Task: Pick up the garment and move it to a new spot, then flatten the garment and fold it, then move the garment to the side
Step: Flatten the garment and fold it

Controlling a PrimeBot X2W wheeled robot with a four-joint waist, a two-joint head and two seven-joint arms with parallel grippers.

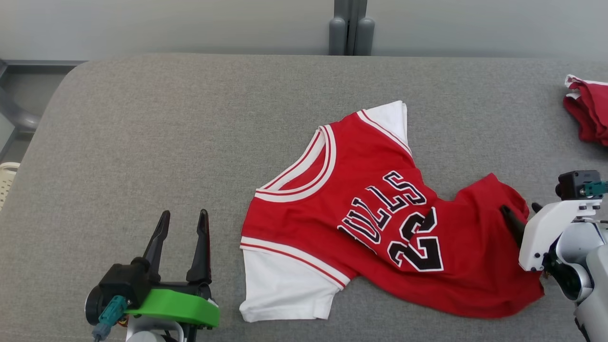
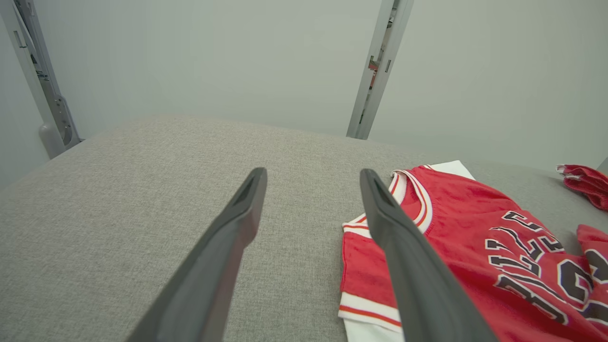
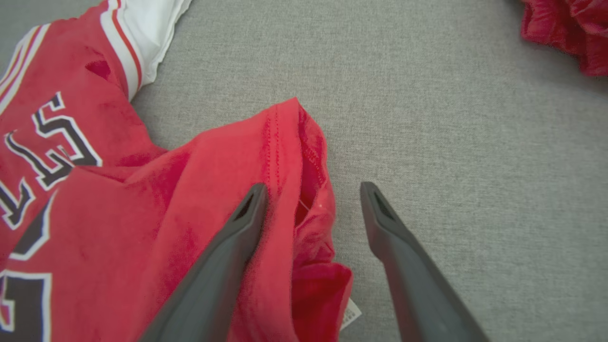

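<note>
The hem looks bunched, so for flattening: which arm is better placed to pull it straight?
Right, probably: the right gripper is open astride the crumpled hem of the jersey; the left gripper is open beside the sleeve, off the fabric.

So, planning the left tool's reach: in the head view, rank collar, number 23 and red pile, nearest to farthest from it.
1. Collar, just right of the left tool.
2. Number 23, mid-jersey.
3. Red pile, far right edge.

Lettering: "ULLS", tilted, centre of frame, on the red jersey [image 1: 380, 209]
Number: "2", with the next digit partly hidden by a fold
</note>
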